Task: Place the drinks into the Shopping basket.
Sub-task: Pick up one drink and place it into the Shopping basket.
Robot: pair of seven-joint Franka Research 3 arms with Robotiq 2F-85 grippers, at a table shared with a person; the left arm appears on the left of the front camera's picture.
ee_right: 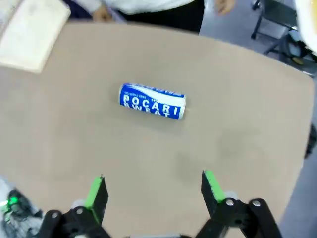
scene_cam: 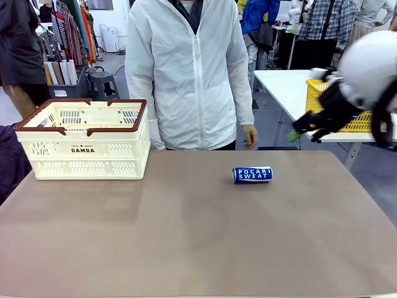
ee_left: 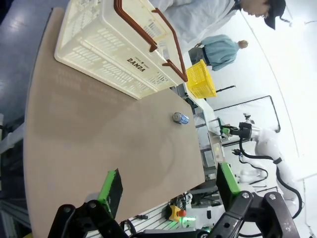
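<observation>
blue can [scene_cam: 252, 174] lies on its side on the brown table [scene_cam: 186, 248], with its white "pocari sweat" lettering facing up, touching nothing else. in the right wrist view the can [ee_right: 152, 101] sits straight ahead of the right gripper [ee_right: 153, 191], past the fingertips and about centred on the gap, its length running across that gap. this gripper's green-padded fingers [ee_right: 96, 191] are spread wide with nothing between them, and it hangs above the table, clear of the can. from the front, the right gripper [scene_cam: 299, 133] is up in the air, and the can lies below it, toward the left arm's side.

the left gripper [ee_left: 169, 183] is also spread wide and empty, above the near edge of the table. the can [ee_left: 181, 118] is well ahead of it. the cream basket [ee_left: 106, 54] with brown rim and handles stands farther ahead still, well apart from the can.

from the front, the basket [scene_cam: 82, 151] shows "damda" on its side. a person in a white jacket [scene_cam: 192, 74] stands at the far side, one hand [scene_cam: 249, 136] hanging just beyond the can.
</observation>
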